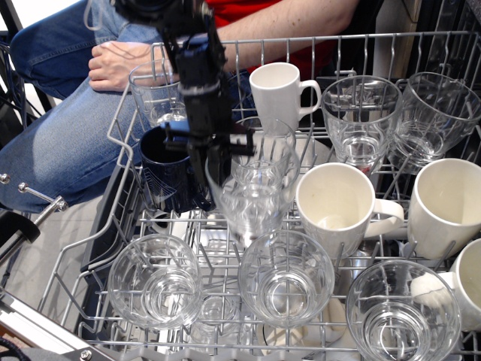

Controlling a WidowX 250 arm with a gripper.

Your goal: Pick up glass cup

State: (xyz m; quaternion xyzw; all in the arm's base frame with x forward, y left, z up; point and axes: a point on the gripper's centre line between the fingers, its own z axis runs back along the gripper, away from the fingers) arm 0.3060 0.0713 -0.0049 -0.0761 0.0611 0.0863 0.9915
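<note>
My gripper (214, 171) hangs from the black arm at the upper left of the dishwasher rack (421, 37). It is shut on the left rim of a clear glass cup (254, 201), one finger inside and one outside. The cup hangs tilted, lifted a little above the rack wires, between the dark navy mug (164, 171) and a white mug (338, 204). Another clear glass (269, 141) stands right behind it.
Three glasses fill the front row (154, 284), (285, 278), (402, 314). More glasses stand at the back (154, 96), (361, 113), (437, 113). White mugs stand at the back (276, 90) and right (449, 204). A person's hand (124, 64) rests behind the rack.
</note>
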